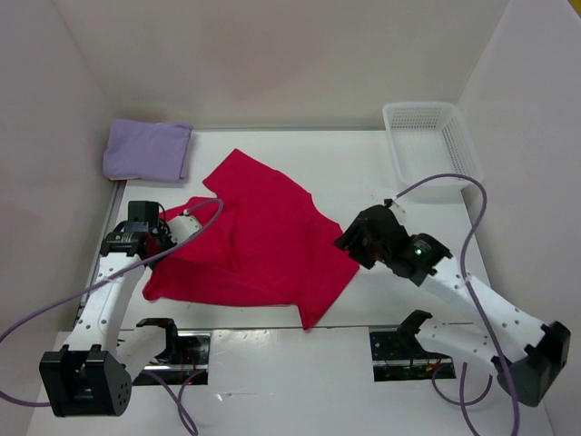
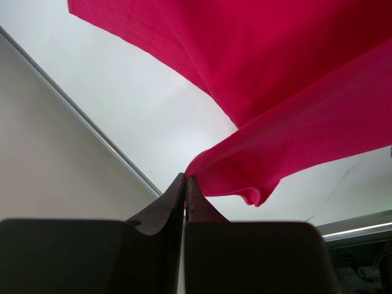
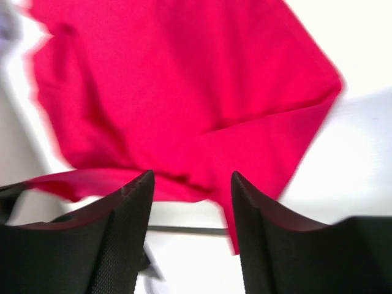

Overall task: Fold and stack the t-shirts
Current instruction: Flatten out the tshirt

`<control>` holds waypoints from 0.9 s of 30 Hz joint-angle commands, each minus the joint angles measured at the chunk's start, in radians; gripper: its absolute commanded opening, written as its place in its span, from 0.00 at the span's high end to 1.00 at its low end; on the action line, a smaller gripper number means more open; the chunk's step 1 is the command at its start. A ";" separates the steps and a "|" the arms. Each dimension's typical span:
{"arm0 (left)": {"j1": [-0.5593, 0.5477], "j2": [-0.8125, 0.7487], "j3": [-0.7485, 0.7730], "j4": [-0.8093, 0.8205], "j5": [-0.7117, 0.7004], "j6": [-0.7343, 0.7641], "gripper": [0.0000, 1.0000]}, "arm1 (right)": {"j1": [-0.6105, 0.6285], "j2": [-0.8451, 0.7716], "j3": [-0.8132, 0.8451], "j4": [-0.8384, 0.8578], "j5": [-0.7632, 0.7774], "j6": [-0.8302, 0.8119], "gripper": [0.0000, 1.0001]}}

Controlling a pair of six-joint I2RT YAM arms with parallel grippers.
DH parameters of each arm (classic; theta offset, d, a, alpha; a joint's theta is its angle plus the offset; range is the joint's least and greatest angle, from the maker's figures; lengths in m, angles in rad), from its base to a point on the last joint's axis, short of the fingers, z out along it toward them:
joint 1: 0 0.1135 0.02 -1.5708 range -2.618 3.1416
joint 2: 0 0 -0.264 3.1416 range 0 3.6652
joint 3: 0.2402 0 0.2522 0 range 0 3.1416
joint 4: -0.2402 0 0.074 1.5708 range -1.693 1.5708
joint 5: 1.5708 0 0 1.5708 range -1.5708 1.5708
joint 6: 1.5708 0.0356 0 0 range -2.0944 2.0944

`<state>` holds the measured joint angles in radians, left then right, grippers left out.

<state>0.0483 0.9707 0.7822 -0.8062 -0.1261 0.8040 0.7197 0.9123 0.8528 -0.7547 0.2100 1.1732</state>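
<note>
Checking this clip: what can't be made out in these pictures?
- Right wrist view: edges of the red t-shirt, smeared by motion blur.
- Left wrist view: most of the red t-shirt, cut off by the top and right edges.

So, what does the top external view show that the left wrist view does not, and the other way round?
Only the top external view: the folded lavender t-shirt in the far left corner, the white mesh basket at the far right, and the right gripper at the right edge of the red t-shirt.
Only the left wrist view: the left gripper seen close, its jaws shut with the cloth's edge pinched at the tips.
Both: the red t-shirt, the left gripper and the table.
</note>
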 commanded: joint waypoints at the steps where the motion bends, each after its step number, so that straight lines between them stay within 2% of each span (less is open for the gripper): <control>1: 0.004 -0.012 -0.003 -0.024 -0.010 -0.034 1.00 | -0.032 0.129 -0.018 0.032 -0.033 -0.096 0.40; 4: 0.004 -0.012 0.008 -0.024 -0.010 -0.034 1.00 | -0.014 0.247 -0.008 0.081 -0.098 -0.141 0.36; 7: 0.004 -0.012 0.008 -0.024 -0.010 -0.043 1.00 | 0.062 0.385 0.029 0.094 -0.081 -0.150 0.31; 13: 0.004 -0.012 0.008 -0.033 -0.001 -0.052 1.00 | 0.155 0.630 0.143 0.094 -0.047 -0.188 0.31; 21: 0.004 -0.012 -0.001 -0.033 -0.010 -0.052 1.00 | 0.221 0.747 0.190 0.114 -0.069 -0.198 0.30; 27: 0.004 -0.012 -0.001 -0.033 -0.010 -0.052 1.00 | 0.211 0.809 0.262 0.094 0.018 -0.188 0.26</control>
<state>0.0483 0.9707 0.7803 -0.8299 -0.1303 0.7769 0.9352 1.6875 1.0523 -0.6731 0.1650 0.9859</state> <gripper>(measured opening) 0.007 0.741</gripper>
